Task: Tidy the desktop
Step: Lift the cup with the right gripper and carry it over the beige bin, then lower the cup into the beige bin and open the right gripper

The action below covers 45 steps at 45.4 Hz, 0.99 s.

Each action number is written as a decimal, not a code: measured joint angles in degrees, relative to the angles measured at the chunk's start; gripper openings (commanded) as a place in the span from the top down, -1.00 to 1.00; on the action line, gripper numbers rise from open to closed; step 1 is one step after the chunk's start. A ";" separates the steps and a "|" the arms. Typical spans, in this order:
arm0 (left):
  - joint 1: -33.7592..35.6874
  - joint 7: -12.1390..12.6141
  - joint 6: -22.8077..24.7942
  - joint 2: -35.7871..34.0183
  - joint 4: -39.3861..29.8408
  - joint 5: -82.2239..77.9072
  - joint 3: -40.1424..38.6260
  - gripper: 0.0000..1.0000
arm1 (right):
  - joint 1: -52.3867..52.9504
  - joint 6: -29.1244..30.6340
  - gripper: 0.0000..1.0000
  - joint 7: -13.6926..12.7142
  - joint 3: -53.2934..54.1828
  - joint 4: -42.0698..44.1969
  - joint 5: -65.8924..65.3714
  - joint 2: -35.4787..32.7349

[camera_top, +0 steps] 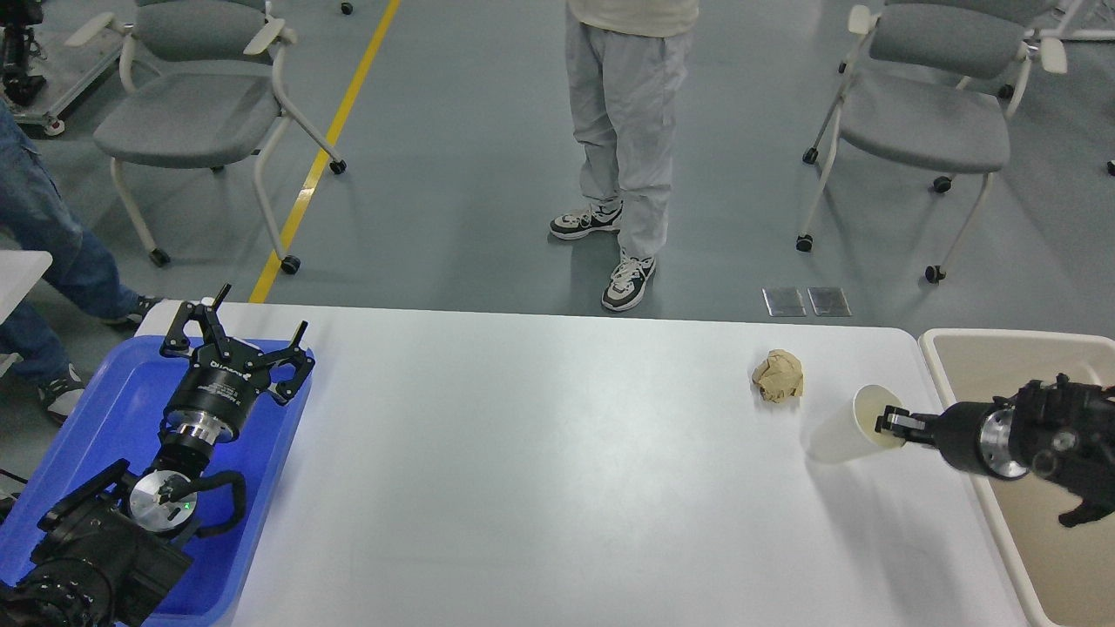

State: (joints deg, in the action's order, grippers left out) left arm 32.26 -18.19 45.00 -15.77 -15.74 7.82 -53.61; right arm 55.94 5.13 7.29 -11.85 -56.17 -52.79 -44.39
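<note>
Head view: white desktop (pixel 540 453), grey floor (pixel 470 174).

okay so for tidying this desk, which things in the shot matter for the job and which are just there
Part of the job:
desktop
paper cup, at the right claw
crumpled paper ball
beige bin
blue tray, under the open left claw

Just there:
grey chairs
standing person

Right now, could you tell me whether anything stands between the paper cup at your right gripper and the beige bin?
Nothing visible does. The paper cup lies near the desktop right edge, the right gripper at its rim, and the beige bin sits beside that edge. The crumpled paper ball lies off that path.
</note>
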 measured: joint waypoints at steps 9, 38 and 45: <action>0.05 0.00 0.00 -0.01 0.00 0.01 0.00 -1.00 | 5.43 7.33 1.00 0.41 1.82 -4.04 4.44 -7.08; 0.04 0.00 0.00 0.01 0.01 0.00 0.00 -1.00 | 24.23 22.19 1.00 -3.19 5.05 -3.99 12.73 -24.24; 0.01 0.00 0.00 0.00 0.00 0.00 0.00 -1.00 | 23.59 19.70 1.00 -3.36 4.75 4.72 17.92 -23.27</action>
State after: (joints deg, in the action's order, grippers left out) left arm 32.27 -18.19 45.00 -15.77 -15.73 7.82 -53.61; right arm 79.53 24.83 3.93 -7.10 -51.44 -34.87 -67.66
